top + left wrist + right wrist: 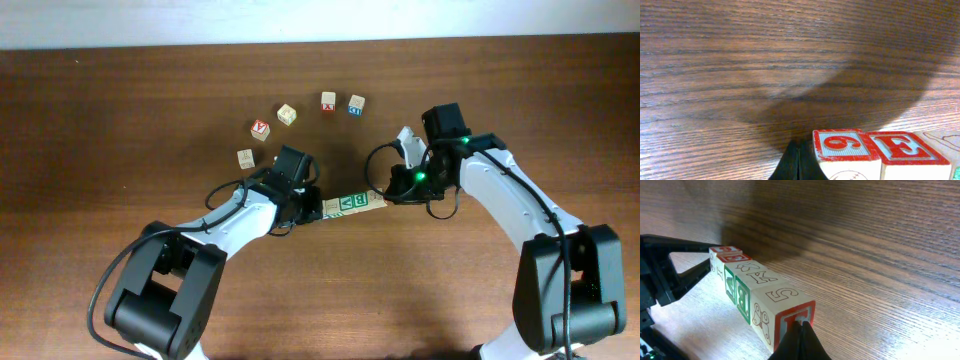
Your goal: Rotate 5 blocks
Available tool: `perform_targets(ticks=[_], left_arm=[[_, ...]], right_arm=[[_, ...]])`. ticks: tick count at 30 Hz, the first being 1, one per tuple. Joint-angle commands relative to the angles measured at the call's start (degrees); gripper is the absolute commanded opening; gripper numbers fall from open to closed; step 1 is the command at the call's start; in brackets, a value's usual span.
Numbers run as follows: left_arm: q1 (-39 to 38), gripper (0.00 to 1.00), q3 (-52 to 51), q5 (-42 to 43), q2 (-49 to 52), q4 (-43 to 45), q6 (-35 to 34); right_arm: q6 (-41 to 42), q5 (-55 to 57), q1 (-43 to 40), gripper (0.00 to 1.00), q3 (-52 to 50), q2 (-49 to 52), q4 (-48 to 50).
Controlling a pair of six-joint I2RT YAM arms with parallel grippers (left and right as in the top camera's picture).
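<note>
I am watching the row of five blocks [352, 204] held end to end over the middle of the tabletop [120, 120], its right end raised. Bare wood is running free on its near side and out to both edges. The left tool [320, 209] is sitting with its fingers together, its tip touching the end cube with the red "6". The right tool [392, 198] is closed too, pressing on the red-faced cube at the other end. Together they are holding the row squeezed between them. Farther back, loose cubes [287, 114] are lying scattered, well apart from the row, with the red V cube [260, 129] and the red X cube [328, 101] among them.
</note>
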Motion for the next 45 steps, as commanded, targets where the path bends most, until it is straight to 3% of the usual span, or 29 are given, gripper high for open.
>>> perform_targets(ticks=[1, 16, 20, 25, 30, 35, 38, 45], left_arm=[[-2.69, 0.0, 1.29, 10.73, -1.86, 1.86, 0.26], [-2.69, 0.0, 1.29, 10.73, -1.86, 1.7, 0.26], [-2.69, 0.0, 1.29, 10.73, -1.86, 1.7, 0.26], [-2.69, 0.0, 1.29, 10.34, -1.86, 1.55, 0.7], [-0.04, 0.0, 6.51, 4.66, -1.88, -9.6, 4.66], [2.47, 0.0, 6.49, 4.85, -1.9, -10.73, 6.51], [2.58, 0.0, 6.49, 3.98, -1.9, -12.04, 6.47], [4.83, 0.0, 6.45, -3.58, -1.9, -17.4, 8.46]], right_arm=[[1.09, -11.08, 6.95, 0.04, 1.05, -0.11, 0.09], [3.93, -7.82, 11.72, 0.04, 3.65, 0.39, -1.4], [10.19, -3.69, 11.69, 0.04, 3.39, 5.95, -1.29], [11.82, -2.89, 11.69, 0.04, 3.23, 12.59, 2.23], [11.78, -2.95, 11.69, 0.04, 3.23, 13.51, 2.6], [11.8, -2.95, 11.65, 0.04, 3.23, 13.51, 2.67], [17.81, 2.54, 9.31, 0.04, 3.26, 13.51, 0.02], [16.24, 3.08, 6.8, 0.04, 3.26, 13.51, -1.03]])
